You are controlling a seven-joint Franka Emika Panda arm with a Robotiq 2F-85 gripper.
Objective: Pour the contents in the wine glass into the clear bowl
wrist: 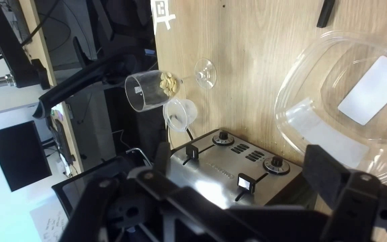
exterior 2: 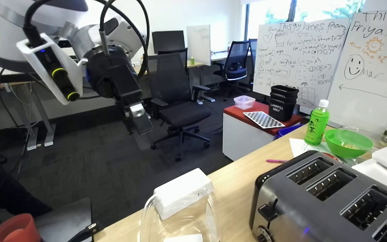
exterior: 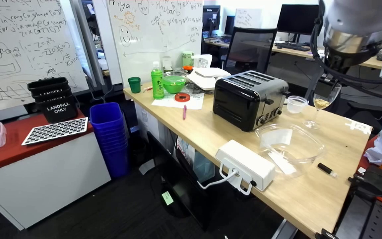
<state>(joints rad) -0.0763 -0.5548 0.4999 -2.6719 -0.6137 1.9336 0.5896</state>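
The wine glass (exterior: 333,98) stands upright on the table, with pale nuts in the bottom of its cup. It also shows in the wrist view (wrist: 149,89); it is out of view in the exterior view from beside the toaster. The clear bowl (exterior: 305,146) is wide, low and see-through, in front of the toaster. It shows in both exterior views (exterior 2: 145,203) and in the wrist view (wrist: 282,92). My gripper (wrist: 242,164) is open and empty. In an exterior view its fingers (exterior: 325,87) overlap the glass's upper cup; in the wrist view the glass is not between them.
A black and steel toaster (exterior: 250,99) stands beside the bowl and the glass. A small translucent tub (exterior: 297,104) stands between the toaster and the glass. A white box (exterior: 245,162) sits at the table edge. A black marker (exterior: 325,168) lies near the bowl.
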